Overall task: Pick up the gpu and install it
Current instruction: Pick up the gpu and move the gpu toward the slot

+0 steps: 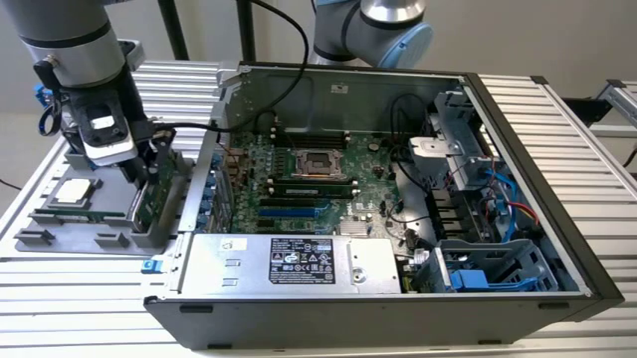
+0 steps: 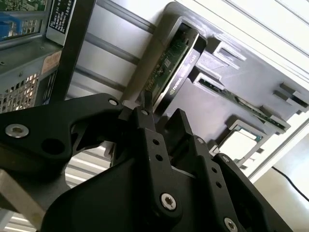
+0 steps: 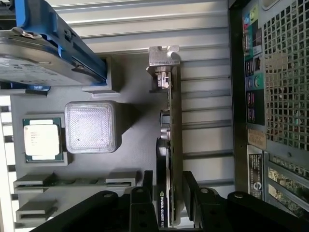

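Centre the gripper (image 3: 168, 176), jaws parted just astride the gpu (image 3: 175, 111) standing edgewise in the gray tray (image 3: 130, 159), and close squarely on its flat faces.

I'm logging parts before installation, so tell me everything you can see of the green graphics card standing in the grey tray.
The flat green circuit-board gpu stands on edge in a slot of the grey plastic tray, beside the open computer case. A silver metal bracket caps one end; a black cooler covers one face. The black gripper straddles its middle.
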Controlling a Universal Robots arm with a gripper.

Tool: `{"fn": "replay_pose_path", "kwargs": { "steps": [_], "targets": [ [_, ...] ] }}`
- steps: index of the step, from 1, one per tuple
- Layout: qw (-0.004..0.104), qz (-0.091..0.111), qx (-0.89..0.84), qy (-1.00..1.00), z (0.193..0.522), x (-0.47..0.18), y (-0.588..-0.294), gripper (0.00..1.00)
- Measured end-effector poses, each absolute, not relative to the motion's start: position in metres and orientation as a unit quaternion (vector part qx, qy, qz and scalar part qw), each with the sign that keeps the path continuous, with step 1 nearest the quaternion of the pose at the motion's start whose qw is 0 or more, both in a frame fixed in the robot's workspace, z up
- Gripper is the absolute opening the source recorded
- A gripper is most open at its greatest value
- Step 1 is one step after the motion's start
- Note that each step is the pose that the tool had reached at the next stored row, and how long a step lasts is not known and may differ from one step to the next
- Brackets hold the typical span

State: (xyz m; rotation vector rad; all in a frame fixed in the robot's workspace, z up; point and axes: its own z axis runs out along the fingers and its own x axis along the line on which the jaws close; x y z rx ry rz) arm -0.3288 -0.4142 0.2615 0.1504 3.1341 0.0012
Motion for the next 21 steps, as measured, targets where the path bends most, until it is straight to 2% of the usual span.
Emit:
{"fn": "replay_pose_path", "kwargs": {
  "steps": [21],
  "targets": [
    [0.002, 0.000, 0.060, 0.998, 0.249, -0.329, -0.414, 1.00]
  ]
}}
